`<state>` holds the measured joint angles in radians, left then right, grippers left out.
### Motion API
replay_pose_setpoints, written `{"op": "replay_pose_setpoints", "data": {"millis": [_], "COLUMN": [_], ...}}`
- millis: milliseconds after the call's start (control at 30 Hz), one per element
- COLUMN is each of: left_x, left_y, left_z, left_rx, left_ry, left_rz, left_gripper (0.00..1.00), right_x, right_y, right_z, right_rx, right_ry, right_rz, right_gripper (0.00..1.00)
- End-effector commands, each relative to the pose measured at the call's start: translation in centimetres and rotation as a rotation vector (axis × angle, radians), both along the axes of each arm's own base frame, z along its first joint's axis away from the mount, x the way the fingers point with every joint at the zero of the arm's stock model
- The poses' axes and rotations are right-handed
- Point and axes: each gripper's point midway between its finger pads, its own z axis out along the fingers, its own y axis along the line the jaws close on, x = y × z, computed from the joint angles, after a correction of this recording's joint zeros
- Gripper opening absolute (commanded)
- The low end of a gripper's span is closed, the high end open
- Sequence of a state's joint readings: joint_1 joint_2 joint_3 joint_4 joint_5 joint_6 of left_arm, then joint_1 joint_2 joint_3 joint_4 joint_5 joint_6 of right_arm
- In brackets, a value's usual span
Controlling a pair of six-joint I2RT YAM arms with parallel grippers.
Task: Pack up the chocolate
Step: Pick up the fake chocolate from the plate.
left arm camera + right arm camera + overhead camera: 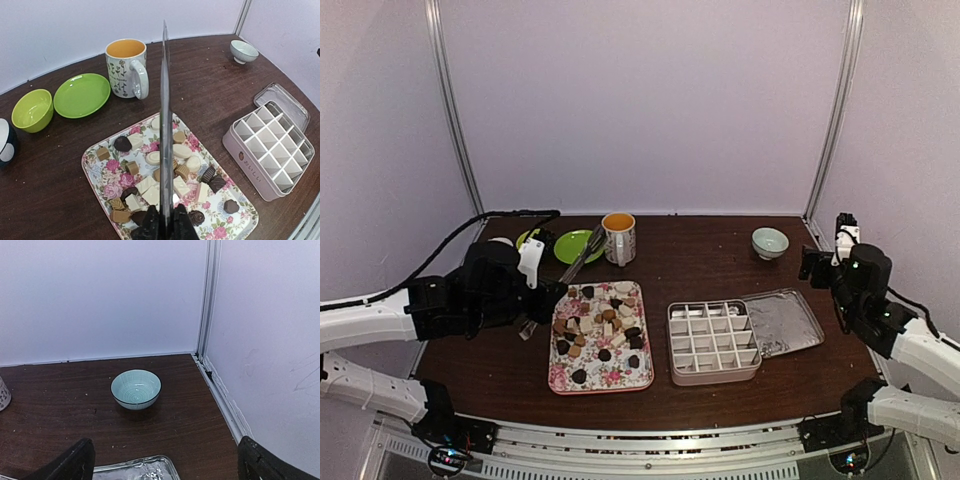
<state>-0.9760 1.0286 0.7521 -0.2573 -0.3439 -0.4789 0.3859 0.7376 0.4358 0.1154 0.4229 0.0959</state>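
Note:
Several pieces of chocolate [598,328] [181,172], dark, tan and white, lie on a floral tray [558,378] [100,165]. My left gripper [542,300] [165,226] hovers over the tray's far-left end, shut on metal tongs [582,258] [165,100] that point toward the mug. An empty pink divided box [713,342] [272,147] stands right of the tray, with its lid [782,322] [135,470] beside it. My right gripper [817,262] [167,462] is open and empty at the far right, above the lid's far edge.
An orange-lined mug [619,238] [126,67], a green plate [575,245] [81,95] and a green bowl [32,110] stand behind the tray. A teal bowl [770,242] [136,389] sits at the back right near the wall rail [220,395].

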Motion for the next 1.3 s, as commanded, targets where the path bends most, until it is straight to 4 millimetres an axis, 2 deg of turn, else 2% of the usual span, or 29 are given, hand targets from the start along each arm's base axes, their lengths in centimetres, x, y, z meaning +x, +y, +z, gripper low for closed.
{"op": "replay_pose_setpoints", "data": {"millis": [0, 100, 333, 500, 667, 867, 967, 1267], "left_x": [0.4, 0.3, -0.1, 0.1, 0.3, 0.5, 0.7, 1.2], "left_y": [0.9, 1.5, 1.0, 1.0, 0.7, 0.4, 0.8, 0.7], "left_z": [1.4, 1.4, 0.2, -2.0, -3.5, -4.7, -5.5, -6.5], "left_rx": [-0.041, -0.018, 0.029, 0.115, 0.166, 0.2, 0.244, 0.244], "left_ry": [-0.039, -0.039, 0.0, 0.063, 0.106, 0.145, 0.183, 0.215], "left_rz": [0.053, 0.063, 0.022, 0.039, 0.043, 0.049, 0.081, 0.094], "left_gripper": [0.03, 0.04, 0.06, 0.06, 0.06, 0.07, 0.08, 0.09], "right_x": [0.5, 0.5, 2.4, 3.9, 4.8, 5.5, 6.1, 6.2], "right_y": [-0.8, -2.4, -3.5, -3.4, -3.0, -3.1, -3.8, -4.0], "right_z": [0.6, -1.3, -3.2, -4.2, -5.3, -5.9, -6.0, -6.1], "right_rx": [-0.008, 0.005, -0.014, -0.032, -0.045, -0.045, -0.034, -0.032], "right_ry": [-0.166, -0.226, -0.223, -0.219, -0.202, -0.169, -0.144, -0.141], "right_rz": [0.023, -0.009, -0.002, 0.019, 0.046, 0.039, -0.01, -0.02], "right_gripper": [0.99, 0.97, 0.96, 0.92, 0.93, 0.95, 0.96, 1.0]}}
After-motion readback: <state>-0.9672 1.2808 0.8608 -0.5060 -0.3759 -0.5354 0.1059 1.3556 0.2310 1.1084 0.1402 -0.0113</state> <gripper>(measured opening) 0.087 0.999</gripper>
